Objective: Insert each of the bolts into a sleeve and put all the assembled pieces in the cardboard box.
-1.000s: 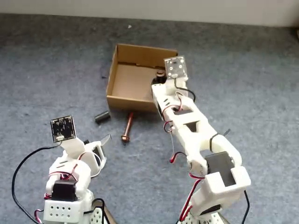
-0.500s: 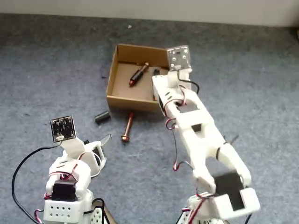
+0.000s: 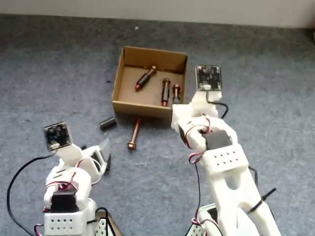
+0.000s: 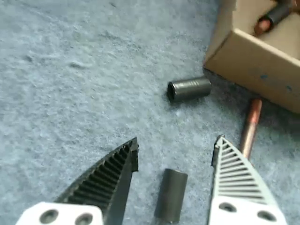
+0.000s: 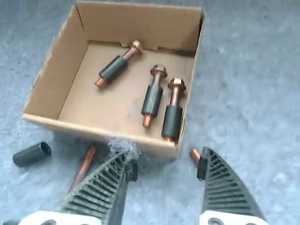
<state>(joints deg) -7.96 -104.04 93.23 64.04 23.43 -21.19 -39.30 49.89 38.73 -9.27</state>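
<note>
Since the right arm (image 3: pixel 224 162) has been drawn back from over the cardboard box (image 3: pixel 140 109) within the last second, its floor is uncovered and three assembled pieces are counted inside. The slanted piece (image 3: pixel 146 77) was absent a second ago, so it is judged to have just been dropped in. Two bolts and two sleeves are judged to remain.

Nearest the arms, the left gripper (image 4: pixel 176 140) is held low over the bench (image 3: pixel 256 64), its fingers (image 4: pixel 110 176) spread wide with nothing gripped. Between them, untouched, the near sleeve (image 4: pixel 171 194) is laid on its side, its long axis along the gripper's reach. Farther out, the loose bolt (image 3: pixel 134 133) is laid with its long axis running near to far, the broader end, seemingly the head, toward the arms and the shank aimed at the box wall. Near it the loose sleeve (image 3: pixel 108 123) is laid crosswise, roughly parallel to that wall.

The right gripper (image 5: pixel 167 158) is held just short of the box, partly open and empty. Beside one finger (image 5: pixel 220 187) the copper end of a second bolt (image 5: pixel 194 154) is seen; its direction cannot be told.

Inside the box, the slanted piece is pointed head-first toward the far right corner, while the middle piece (image 3: pixel 165 91) and the right-hand piece (image 3: pixel 175 93) are laid side by side, heads away from the arms.
</note>
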